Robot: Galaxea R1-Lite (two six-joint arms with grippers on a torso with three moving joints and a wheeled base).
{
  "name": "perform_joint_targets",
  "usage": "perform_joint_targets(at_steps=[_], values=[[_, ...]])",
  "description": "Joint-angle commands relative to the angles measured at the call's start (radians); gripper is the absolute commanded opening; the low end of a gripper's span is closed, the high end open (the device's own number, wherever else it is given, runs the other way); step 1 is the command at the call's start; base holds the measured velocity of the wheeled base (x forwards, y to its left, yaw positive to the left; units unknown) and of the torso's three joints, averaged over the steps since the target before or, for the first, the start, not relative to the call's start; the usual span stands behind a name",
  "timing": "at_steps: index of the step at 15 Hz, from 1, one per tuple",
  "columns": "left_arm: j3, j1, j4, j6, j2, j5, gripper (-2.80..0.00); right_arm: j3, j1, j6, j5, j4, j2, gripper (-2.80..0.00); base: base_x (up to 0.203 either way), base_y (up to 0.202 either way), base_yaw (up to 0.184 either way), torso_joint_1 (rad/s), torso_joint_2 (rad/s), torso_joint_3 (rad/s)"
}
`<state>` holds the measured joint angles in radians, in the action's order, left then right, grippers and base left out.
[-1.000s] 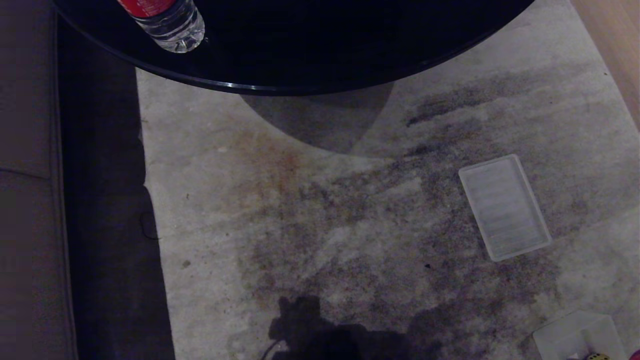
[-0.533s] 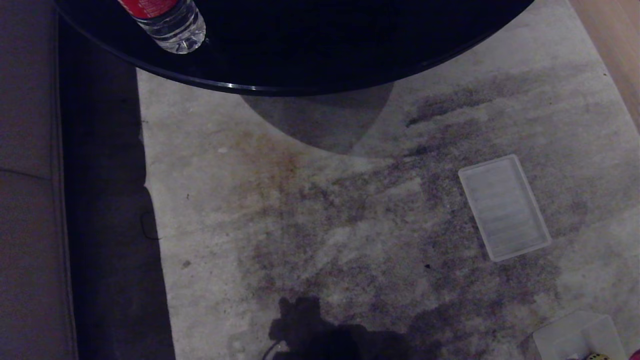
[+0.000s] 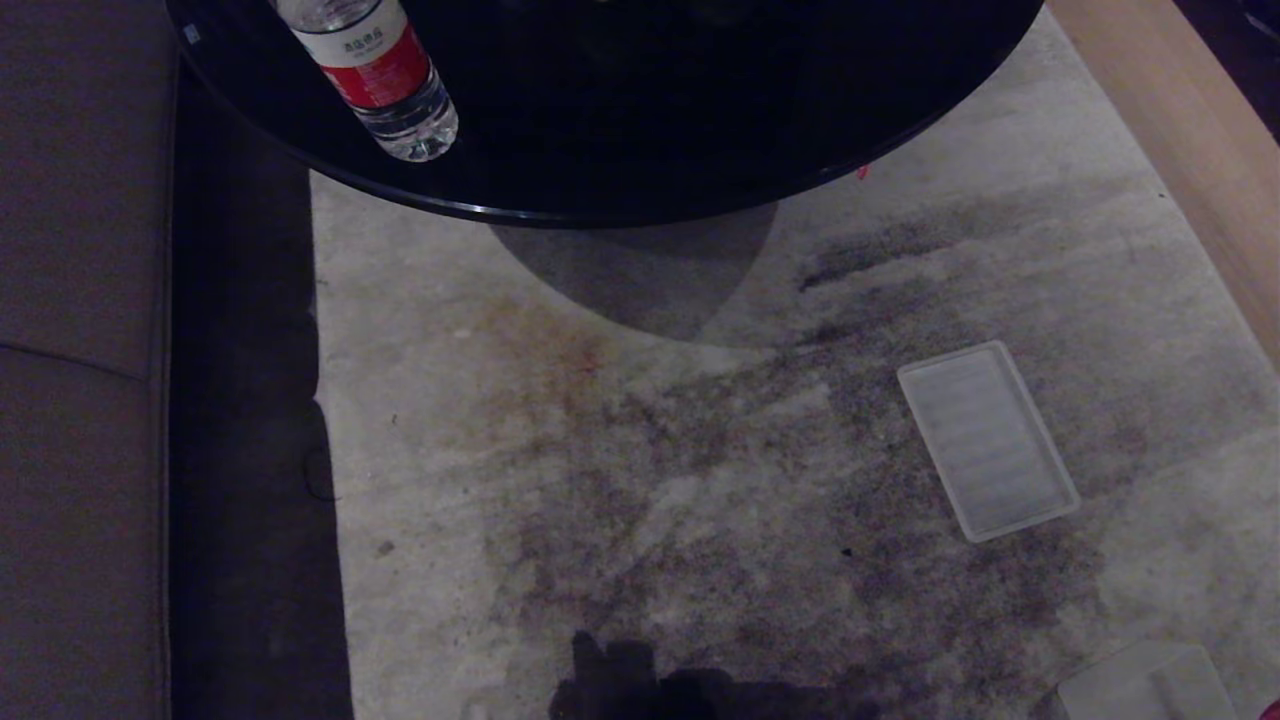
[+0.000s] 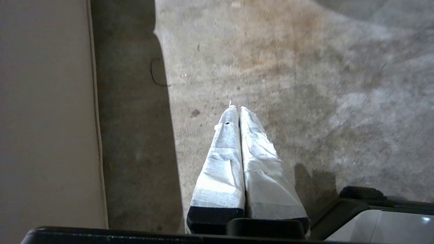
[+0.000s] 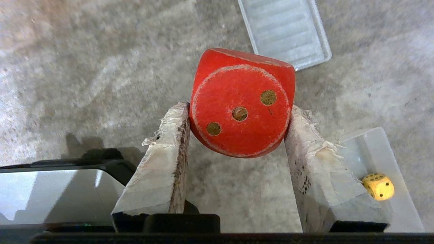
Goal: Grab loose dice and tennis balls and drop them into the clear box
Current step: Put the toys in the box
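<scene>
Right gripper [image 5: 237, 112]: fingers clamped on the red die [image 5: 241, 105], held above the carpet [image 5: 84, 67]; yellow die [image 5: 378, 186] lies inside the clear box [image 5: 400, 210] at 4 o'clock of the grip; left gripper [image 4: 238, 112]: fingers together, empty.

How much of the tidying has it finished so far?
One yellow die already lies in the clear box. The right gripper holds a red die, jaws clamped, not yet over the box. No tennis balls or other dice are in view.
</scene>
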<state>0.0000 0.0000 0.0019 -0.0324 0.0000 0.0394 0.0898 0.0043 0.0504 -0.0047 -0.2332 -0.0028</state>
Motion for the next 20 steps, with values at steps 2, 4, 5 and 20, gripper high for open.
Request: perform_joint_targets(at_steps=[2, 4, 5, 20], values=[[0.002, 0.000, 0.000, -0.001, 0.002, 0.002, -2.80, 0.001, 0.000, 0.000, 0.000, -0.002, 0.003, -2.80, 0.000, 0.000, 0.000, 0.002, 0.00, 0.200], [0.002, -0.001, 0.000, -0.001, 0.002, 0.002, -2.80, 0.000, 0.000, 0.000, 0.000, -0.001, 0.004, -2.80, 0.000, 0.000, 0.000, 0.003, 0.00, 0.206], [0.002, 0.000, 0.000, -0.001, 0.002, 0.002, -2.80, 0.000, 0.000, 0.000, 0.000, -0.001, 0.004, -2.80, 0.000, 0.000, 0.000, 0.006, 0.00, 0.195], [0.002, 0.000, 0.000, -0.018, 0.002, 0.008, -2.80, 0.000, 0.000, -0.001, 0.000, -0.001, 0.003, -2.80, 0.000, 0.000, 0.000, 0.003, 0.00, 0.202]])
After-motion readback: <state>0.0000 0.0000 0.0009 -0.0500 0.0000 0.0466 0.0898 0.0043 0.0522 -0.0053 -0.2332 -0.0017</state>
